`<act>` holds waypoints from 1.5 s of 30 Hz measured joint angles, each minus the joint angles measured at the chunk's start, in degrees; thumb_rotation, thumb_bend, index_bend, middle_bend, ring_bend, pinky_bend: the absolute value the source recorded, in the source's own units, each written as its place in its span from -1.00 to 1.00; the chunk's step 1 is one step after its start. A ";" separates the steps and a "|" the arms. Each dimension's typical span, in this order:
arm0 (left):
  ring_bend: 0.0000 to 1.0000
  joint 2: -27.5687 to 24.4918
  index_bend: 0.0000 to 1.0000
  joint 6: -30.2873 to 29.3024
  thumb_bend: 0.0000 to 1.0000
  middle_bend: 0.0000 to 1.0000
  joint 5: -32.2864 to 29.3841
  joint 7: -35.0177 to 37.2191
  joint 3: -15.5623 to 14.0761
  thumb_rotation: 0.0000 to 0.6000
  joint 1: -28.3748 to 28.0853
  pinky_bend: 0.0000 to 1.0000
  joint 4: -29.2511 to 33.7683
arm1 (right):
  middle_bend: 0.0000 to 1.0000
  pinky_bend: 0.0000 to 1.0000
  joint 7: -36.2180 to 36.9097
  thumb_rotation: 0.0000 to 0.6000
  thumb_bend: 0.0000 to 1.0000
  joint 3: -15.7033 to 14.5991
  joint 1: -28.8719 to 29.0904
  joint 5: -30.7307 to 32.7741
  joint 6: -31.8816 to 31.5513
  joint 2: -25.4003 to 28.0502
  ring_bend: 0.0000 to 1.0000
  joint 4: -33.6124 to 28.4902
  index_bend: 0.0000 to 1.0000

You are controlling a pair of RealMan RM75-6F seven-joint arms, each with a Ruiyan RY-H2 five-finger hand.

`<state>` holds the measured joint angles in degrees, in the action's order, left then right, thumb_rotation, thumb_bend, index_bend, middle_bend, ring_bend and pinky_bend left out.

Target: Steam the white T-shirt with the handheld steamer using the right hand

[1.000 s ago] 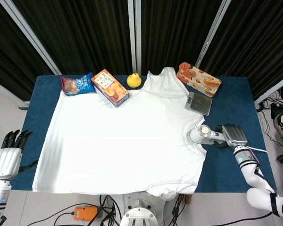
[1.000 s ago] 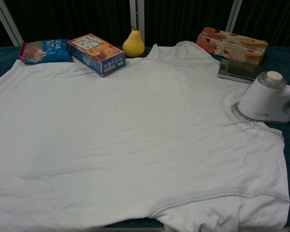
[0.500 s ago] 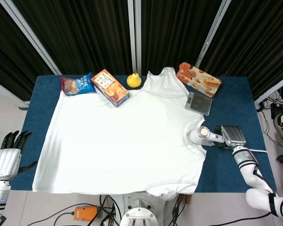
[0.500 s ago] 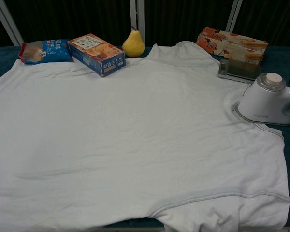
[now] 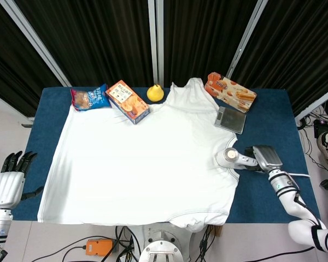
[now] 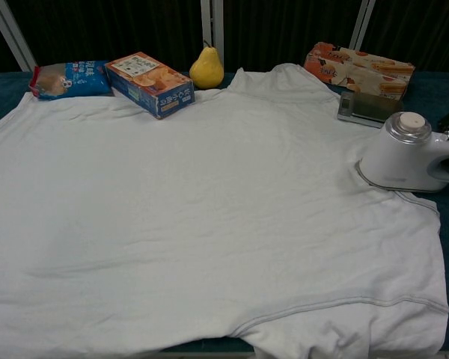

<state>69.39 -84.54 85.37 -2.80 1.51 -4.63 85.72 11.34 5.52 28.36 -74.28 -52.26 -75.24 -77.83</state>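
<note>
Black curtains back a blue table (image 5: 273, 117) w/ the white T-shirt (image 5: 142, 158) spread flat over most of it. Head view alone shows both hands: right hand (image 5: 264, 158) at the right side of the table grips the handle of the handheld steamer (image 5: 235, 158), whose head sits on the shirt's neckline edge; left hand (image 5: 10, 180) hangs off the near-left corner, fingers apart, holding nothing. Chest view shows neither hand clearly, only a dark bit at the right edge behind the steamer (image 6: 404, 153), but gives the steamer's soleplate flat on the cloth and its round cap on top. Far edge, left to right: blue snack bag (image 5: 90, 98), orange-blue box (image 5: 128, 101) lying on the shirt's side edge, yellow pear (image 5: 155, 93), orange carton (image 5: 230, 91), w/ a small grey scale (image 5: 230, 119) just near of the carton. Vs 1 s ago, the steamer has slid slightly left, further onto the shirt; left hand and the rest unchanged.
</note>
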 measured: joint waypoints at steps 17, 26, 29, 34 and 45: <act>-0.97 -1.00 -0.76 -0.23 -0.87 -0.76 0.18 -0.93 0.54 1.00 -0.43 -1.00 1.52 | 0.79 1.00 28.76 1.00 0.36 -3.34 5.10 -19.16 -3.65 5.77 0.67 -0.31 0.90; -0.96 -1.37 -0.76 -0.46 -0.87 -0.76 0.04 -1.15 0.51 1.00 -0.24 -1.00 1.96 | 0.80 1.00 14.67 1.00 0.36 -1.79 13.08 -15.57 9.11 8.13 0.69 -10.16 0.90; -0.96 -1.24 -0.76 -0.55 -0.87 -0.76 0.02 -0.88 0.49 1.00 -0.17 -1.00 1.59 | 0.80 1.00 8.36 1.00 0.36 -0.79 14.59 -12.05 11.21 7.43 0.69 -11.70 0.90; -0.96 -0.79 -0.76 -0.32 -0.87 -0.76 -0.08 -0.23 0.45 1.00 -0.18 -1.00 0.74 | 0.80 1.00 -3.86 1.00 0.36 0.88 16.73 -3.46 12.90 4.74 0.69 -14.00 0.91; -0.97 0.03 -0.76 -0.75 -0.87 -0.76 0.39 1.40 0.45 1.00 -0.14 -1.00 -1.28 | 0.80 1.00 -25.52 1.00 0.36 1.59 18.97 11.48 6.63 -5.54 0.69 -16.50 0.93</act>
<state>69.43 -85.30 85.76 -1.40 1.96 -4.76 84.45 -14.18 7.11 47.33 -62.80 -45.63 -80.78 -94.32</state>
